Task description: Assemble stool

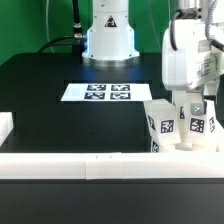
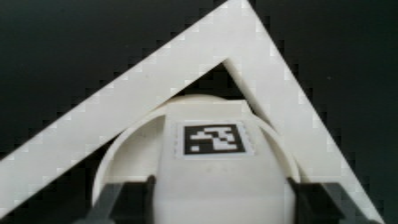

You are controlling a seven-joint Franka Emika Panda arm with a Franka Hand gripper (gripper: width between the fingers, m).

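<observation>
In the exterior view the gripper (image 1: 188,108) hangs at the right, over the table's front right corner. Two white tagged legs stand upright there, one (image 1: 162,125) to the exterior view's left and one (image 1: 197,125) right below the gripper. Their feet meet a low white shape, apparently the seat (image 1: 178,147), mostly hidden. In the wrist view the gripper (image 2: 217,205) is shut on a white leg (image 2: 214,138) with its tag facing the camera. Dark fingers (image 2: 125,203) press both of its sides. A rounded white part, likely the seat (image 2: 125,155), lies beneath. A third leg shows partly behind the other two in the exterior view.
Long white bars (image 1: 90,163) edge the table's front and meet in a corner (image 2: 240,45) just beyond the held leg. A short white bar piece (image 1: 5,128) sits at the left. The marker board (image 1: 96,92) lies mid-table before the robot base (image 1: 108,40).
</observation>
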